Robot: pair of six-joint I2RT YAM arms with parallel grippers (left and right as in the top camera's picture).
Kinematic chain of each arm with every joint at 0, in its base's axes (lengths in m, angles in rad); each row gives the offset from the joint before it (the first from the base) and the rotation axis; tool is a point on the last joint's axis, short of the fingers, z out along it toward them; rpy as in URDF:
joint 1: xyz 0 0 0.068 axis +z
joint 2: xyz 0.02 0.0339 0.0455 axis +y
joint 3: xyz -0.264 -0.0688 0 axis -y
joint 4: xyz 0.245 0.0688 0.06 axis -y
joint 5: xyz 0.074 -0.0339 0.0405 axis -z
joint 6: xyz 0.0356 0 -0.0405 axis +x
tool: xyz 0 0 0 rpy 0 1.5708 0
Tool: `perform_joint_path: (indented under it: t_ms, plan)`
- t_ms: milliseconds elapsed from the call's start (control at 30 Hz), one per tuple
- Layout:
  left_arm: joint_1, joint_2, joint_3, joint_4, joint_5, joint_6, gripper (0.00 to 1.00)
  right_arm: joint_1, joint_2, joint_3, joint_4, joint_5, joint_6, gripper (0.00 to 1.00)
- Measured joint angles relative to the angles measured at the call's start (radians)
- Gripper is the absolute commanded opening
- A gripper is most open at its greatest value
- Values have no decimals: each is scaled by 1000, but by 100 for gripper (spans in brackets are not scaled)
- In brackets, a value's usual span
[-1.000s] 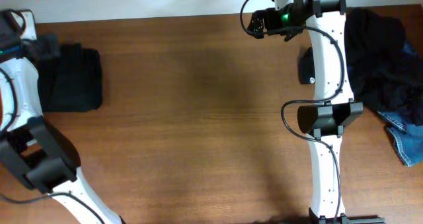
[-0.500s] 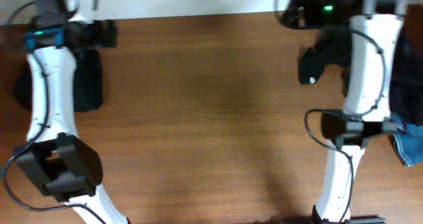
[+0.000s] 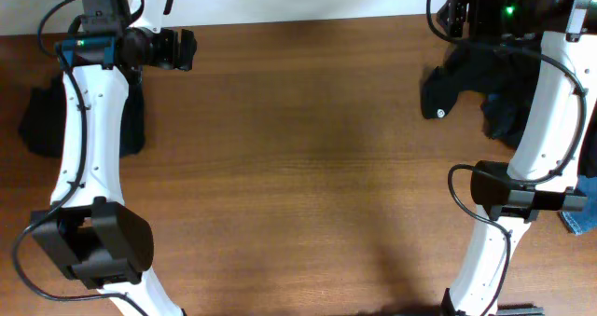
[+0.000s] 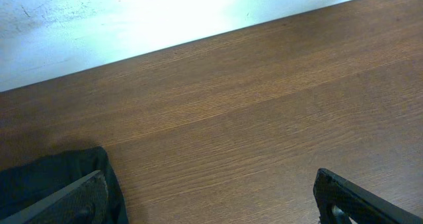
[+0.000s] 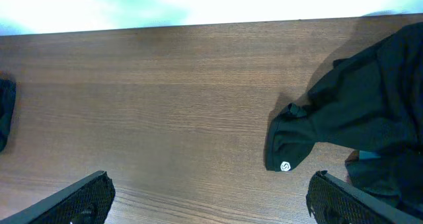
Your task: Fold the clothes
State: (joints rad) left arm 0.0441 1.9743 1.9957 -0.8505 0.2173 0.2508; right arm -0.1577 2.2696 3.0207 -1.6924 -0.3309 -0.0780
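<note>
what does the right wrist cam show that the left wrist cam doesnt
Only the right wrist view: the loose black garment with a small white logo, crumpled at right. Only the left wrist view: a close edge of the black pile; the other view has at most a dark sliver far left. Both: brown table, pale wall, and spread fingertips holding nothing.

Brown wood-grain table (image 4: 264, 118) stretching ahead of and between the left fingers (image 4: 73, 197), pale white wall (image 4: 132, 19) beyond its far edge, blue denim (image 3: 583, 218) at the table's right edge, well back from the right fingers (image 5: 79, 199)
</note>
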Motion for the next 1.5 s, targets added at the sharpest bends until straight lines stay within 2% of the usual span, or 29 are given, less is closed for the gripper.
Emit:
perform_joint_path:
  t_ms: [700, 800, 900, 1000, 1067, 1200, 1233, 1367, 1467, 1500]
  plan:
    - [0, -1, 0, -2, 0, 0, 99, 0, -10, -1, 0, 19, 0, 99]
    - [0, -1, 0, -2, -1, 0, 99, 0, -80, -20, 0, 63, 0, 99]
    - [0, -1, 0, -2, -4, 0, 100, 0, -253, -112, 11, 85, -1, 99]
    - [0, -1, 0, -3, -5, 0, 99, 0, -489, -282, 130, 109, -3, 99]
    - [0, -1, 0, -2, -5, 0, 99, 0, -661, -459, 264, 109, -30, 99]
    - [0, -1, 0, -3, -6, 0, 99, 0, -1004, -915, 584, 61, -183, 99]
    - [0, -1, 0, -2, -8, 0, 99, 0, -1094, -1078, 715, 31, -247, 99]
    - [0, -1, 0, -4, -7, 0, 99, 0, -1292, -1485, 951, -48, -351, 99]
    - [0, -1, 0, -3, -8, 0, 99, 0, -1476, -1872, 1232, -128, -403, 99]
    - [0, -1, 0, -3, -7, 0, 99, 0, -1522, -1949, 1281, -149, -410, 99]
